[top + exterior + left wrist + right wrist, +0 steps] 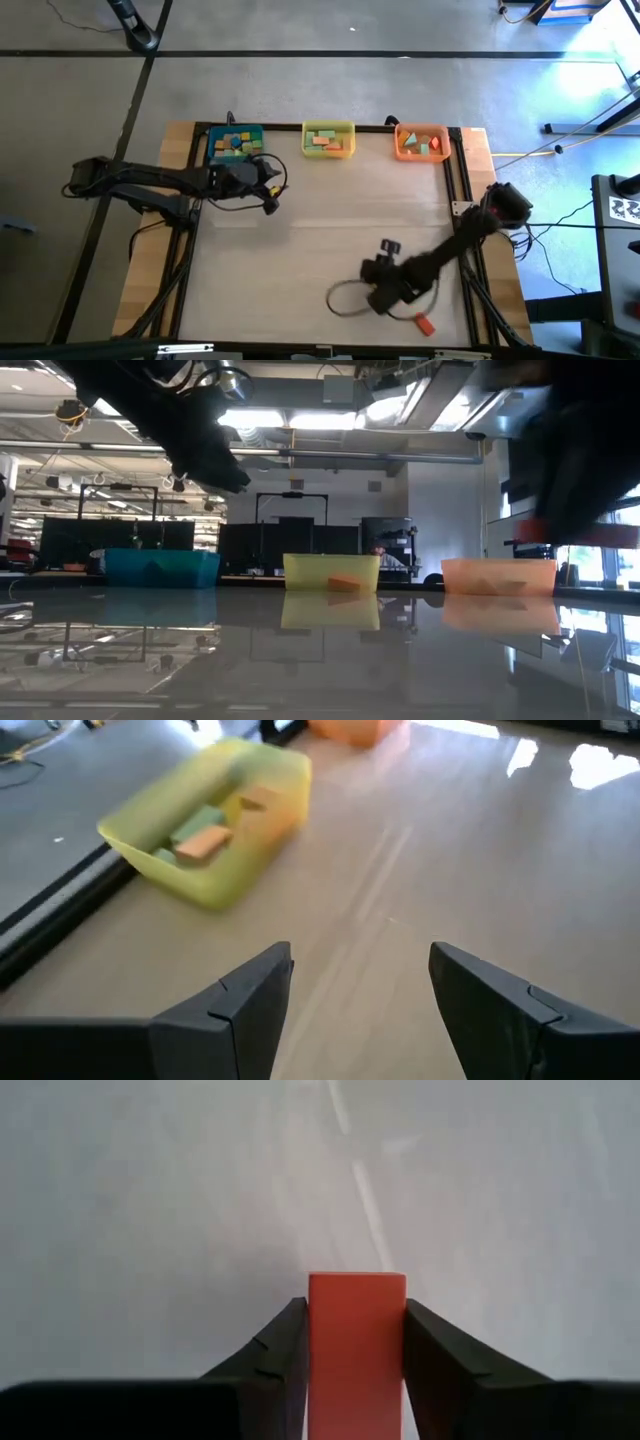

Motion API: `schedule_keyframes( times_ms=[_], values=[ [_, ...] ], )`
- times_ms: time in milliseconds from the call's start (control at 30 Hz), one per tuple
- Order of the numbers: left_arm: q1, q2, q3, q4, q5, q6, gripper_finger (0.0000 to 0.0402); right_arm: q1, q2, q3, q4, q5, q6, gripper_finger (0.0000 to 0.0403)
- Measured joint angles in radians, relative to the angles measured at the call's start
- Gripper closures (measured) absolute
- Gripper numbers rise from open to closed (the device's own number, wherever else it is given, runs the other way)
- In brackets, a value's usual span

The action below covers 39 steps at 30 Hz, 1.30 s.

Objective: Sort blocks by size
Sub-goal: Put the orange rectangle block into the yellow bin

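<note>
My right gripper (pixel 355 1310) is shut on an orange-red block (pixel 356 1360) above the table's near right part; the high view hides the block at the end of that arm. My left gripper (pixel 360 985) hangs open and empty above the table's far left (pixel 270 197), next to the blue bin (pixel 236 143). The blue bin, a yellow bin (pixel 329 140) and an orange bin (pixel 421 142) stand in a row along the far edge. Each holds several small blocks. My right gripper pinches the orange-red block by two opposite long sides (pixel 318 1342) between its two fingers. The fingers slant steeply down from above and lie along the block. Its far end reaches a little past the fingertips. In the low view the block (pixel 530 530) is lifted clear of the table.
The pale tabletop (pixel 320 240) spreads between the bins and the near edge. A dark metal frame (pixel 455 180) borders its sides. A cable loop (pixel 345 300) hangs beside the right arm. The left wrist view shows the yellow bin (pixel 215 820) with blocks inside.
</note>
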Motion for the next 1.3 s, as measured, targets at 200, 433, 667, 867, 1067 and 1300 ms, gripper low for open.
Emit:
schedule_keyframes(
  times_ms=[200,433,667,867,1067,1300],
  values=[
    [-0.051,0.000,0.000,-0.063,0.000,-0.021,0.0176,-0.170,0.000,0.001,0.001,0.014,-0.186,0.0281],
    [-0.075,0.000,0.000,-0.103,0.000,-0.061,0.0176,-0.382,-0.001,0.001,0.005,0.054,-0.376,0.0281],
    [-0.087,0.000,0.000,-0.115,-0.001,-0.061,0.0176,-0.616,-0.007,0.014,0.067,0.054,-0.598,0.0281],
    [-0.087,0.000,0.000,-0.114,-0.003,-0.059,0.0176,-0.796,-0.030,0.065,0.174,0.037,-0.765,0.0281],
    [-0.087,0.000,-0.001,-0.106,-0.007,-0.058,0.0176,-0.953,-0.050,0.104,0.317,-0.032,-0.856,0.0281],
    [-0.086,0.000,-0.001,-0.106,-0.012,-0.053,0.0176,-1.125,-0.032,0.098,0.503,-0.243,-0.842,0.0281]
  ],
)
